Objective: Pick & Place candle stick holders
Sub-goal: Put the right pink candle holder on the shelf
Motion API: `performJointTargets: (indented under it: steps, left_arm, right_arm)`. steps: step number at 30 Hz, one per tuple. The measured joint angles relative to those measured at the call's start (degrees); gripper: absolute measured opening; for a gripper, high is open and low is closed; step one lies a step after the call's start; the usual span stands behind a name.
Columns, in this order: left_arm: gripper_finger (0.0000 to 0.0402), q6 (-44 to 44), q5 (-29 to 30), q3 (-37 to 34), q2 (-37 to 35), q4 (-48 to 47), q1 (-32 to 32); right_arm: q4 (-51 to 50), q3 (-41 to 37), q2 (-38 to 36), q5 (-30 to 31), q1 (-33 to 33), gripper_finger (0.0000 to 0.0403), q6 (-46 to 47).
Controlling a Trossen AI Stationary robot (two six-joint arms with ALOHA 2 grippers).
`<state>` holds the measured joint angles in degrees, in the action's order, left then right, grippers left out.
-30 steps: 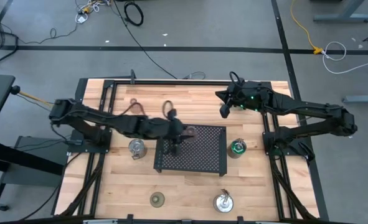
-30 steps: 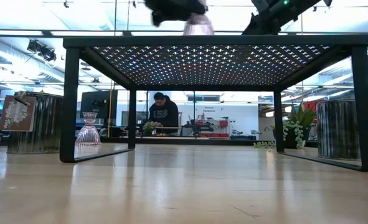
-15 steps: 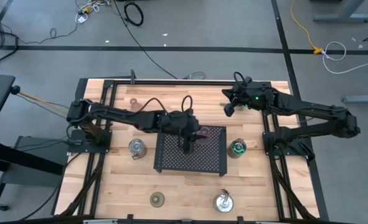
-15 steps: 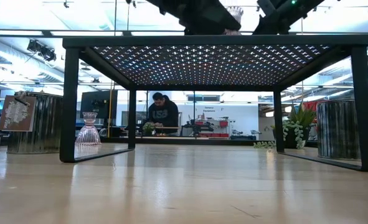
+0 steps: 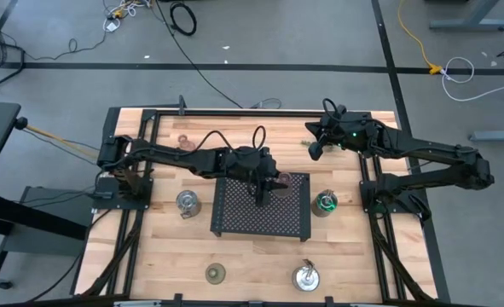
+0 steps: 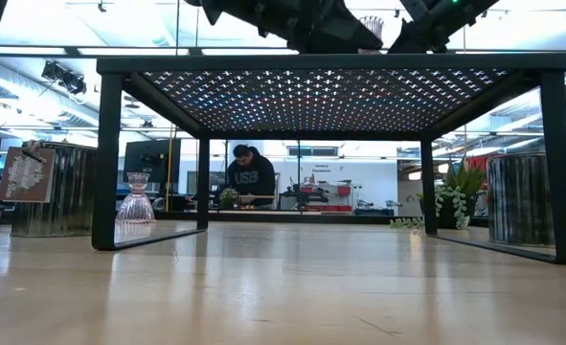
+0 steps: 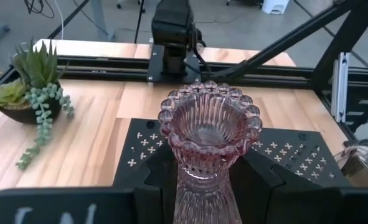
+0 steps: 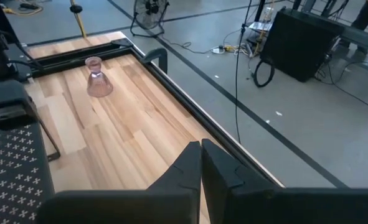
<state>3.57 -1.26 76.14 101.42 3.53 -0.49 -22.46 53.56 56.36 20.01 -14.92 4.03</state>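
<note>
hiding pink holder (image 7: 209, 134) base: left claw (image 7: 202, 186)

Left gripper (image 5: 267, 189) is over the black perforated tray's (image 5: 273, 223) far edge, with a pink holder (image 5: 280, 181) right by it. Right gripper (image 5: 315, 150) hangs over the table's (image 5: 252, 256) far right corner, near the plant (image 5: 325, 202).
</note>
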Motion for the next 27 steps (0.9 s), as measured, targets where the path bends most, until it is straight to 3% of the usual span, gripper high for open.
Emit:
performJointTargets:
  steps: [10, 16, 27]
  left_arm:
    - [0.0119, 0.64, 0.04, -0.1, 1.82, -0.06, 0.0]
    - [0.0159, 1.55, -0.06, 0.04, 3.69, 2.06, 0.02]
    - [0.0142, 0.6, -0.02, 0.04, 3.66, 2.69, 0.0]
  right_arm:
    - [0.0, 0.0, 0.0, 0.0, 0.0, 0.0013, 0.35]
    - [0.01, 0.0, 0.04, 0.0, 0.01, 0.0013, 0.47]
    - [-0.37, 0.0, 0.04, -0.04, 0.02, 0.0013, 0.5]
